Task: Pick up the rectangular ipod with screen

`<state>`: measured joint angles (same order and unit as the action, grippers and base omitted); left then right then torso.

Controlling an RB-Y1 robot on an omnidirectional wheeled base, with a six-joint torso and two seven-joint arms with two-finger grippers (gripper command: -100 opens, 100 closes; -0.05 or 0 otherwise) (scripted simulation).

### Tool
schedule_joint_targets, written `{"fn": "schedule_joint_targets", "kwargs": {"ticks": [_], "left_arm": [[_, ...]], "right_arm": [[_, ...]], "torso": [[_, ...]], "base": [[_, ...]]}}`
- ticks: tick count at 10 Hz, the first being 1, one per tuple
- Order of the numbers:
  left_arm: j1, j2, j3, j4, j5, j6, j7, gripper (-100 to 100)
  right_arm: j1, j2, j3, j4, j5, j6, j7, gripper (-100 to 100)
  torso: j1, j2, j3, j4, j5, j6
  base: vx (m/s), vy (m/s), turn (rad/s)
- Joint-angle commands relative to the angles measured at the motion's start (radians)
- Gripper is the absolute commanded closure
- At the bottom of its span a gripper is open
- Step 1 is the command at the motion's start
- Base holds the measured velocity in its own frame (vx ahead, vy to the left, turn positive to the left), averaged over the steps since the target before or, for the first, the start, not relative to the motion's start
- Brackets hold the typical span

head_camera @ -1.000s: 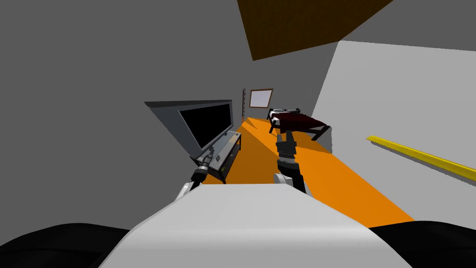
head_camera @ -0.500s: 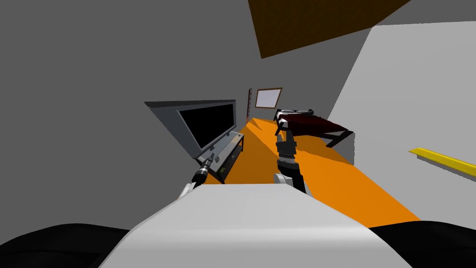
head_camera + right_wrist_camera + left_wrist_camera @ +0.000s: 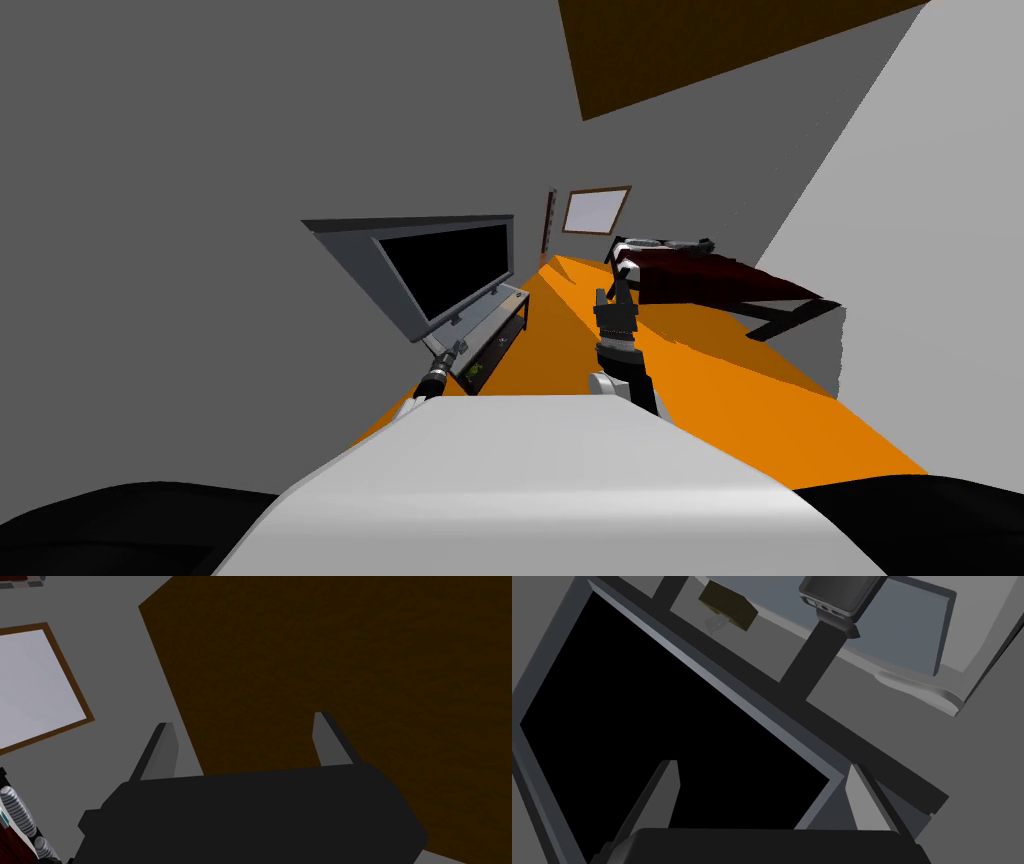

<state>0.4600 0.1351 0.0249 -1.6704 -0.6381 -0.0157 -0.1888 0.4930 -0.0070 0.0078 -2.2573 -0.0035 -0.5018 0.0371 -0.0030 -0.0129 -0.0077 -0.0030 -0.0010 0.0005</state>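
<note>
The ipod (image 3: 837, 593) lies on the grey stand (image 3: 912, 626) at the left, beyond the television (image 3: 662, 726), near an olive box (image 3: 728, 605). The left gripper (image 3: 762, 766) is spread wide and empty, as is the right gripper (image 3: 243, 721). Reaching straight risks striking the television's frame.

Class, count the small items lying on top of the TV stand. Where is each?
2. A dark rectangular device lies at one foot of the TV; an olive box lies near the other. The TV may hide more.
</note>
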Motion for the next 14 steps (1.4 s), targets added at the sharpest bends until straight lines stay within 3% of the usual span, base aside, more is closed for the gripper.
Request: {"fn": "schedule_joint_targets", "kwargs": {"ticks": [1,2,5,6,8,14], "left_arm": [[-0.018,0.005,0.007,0.050,-0.045,0.036,-0.005,-100],[-0.018,0.005,0.007,0.057,-0.045,0.036,-0.005,-100],[-0.045,0.000,0.033,0.159,-0.135,0.070,-0.023,-100],[-0.045,0.000,0.033,0.168,-0.135,0.070,-0.023,-100],[-0.064,-0.002,0.053,0.235,-0.190,0.082,-0.034,-100],[-0.121,-0.008,0.115,0.410,-0.322,0.076,-0.064,-100]], "right_arm": [[0.000,0.000,0.000,0.000,0.000,0.000,0.000,0],[0.000,0.000,0.000,0.000,0.000,0.000,0.000,0],[0.000,0.000,0.000,0.000,0.000,0.000,0.000,0],[0.000,0.000,0.000,0.000,0.000,0.000,0.000,0],[0.000,0.000,0.000,0.000,0.000,0.000,0.000,0],[0.000,0.000,0.000,0.000,0.000,0.000,0.000,0]], "torso": [[0.000,0.000,0.000,0.000,0.000,0.000],[-0.001,-0.002,-0.001,0.000,0.000,0.000],[-0.001,-0.001,0.000,0.000,0.000,0.000],[-0.001,-0.003,-0.001,0.000,0.000,0.000],[0.003,0.000,0.000,0.000,0.001,0.000],[0.005,-0.003,-0.002,-0.001,0.001,0.001]], "base": [[0.158,-0.138,0.330],[0.113,-0.102,0.086],[0.128,-0.139,0.212],[0.113,-0.107,0.070],[0.110,-0.089,0.133],[0.152,-0.090,0.146]]}}
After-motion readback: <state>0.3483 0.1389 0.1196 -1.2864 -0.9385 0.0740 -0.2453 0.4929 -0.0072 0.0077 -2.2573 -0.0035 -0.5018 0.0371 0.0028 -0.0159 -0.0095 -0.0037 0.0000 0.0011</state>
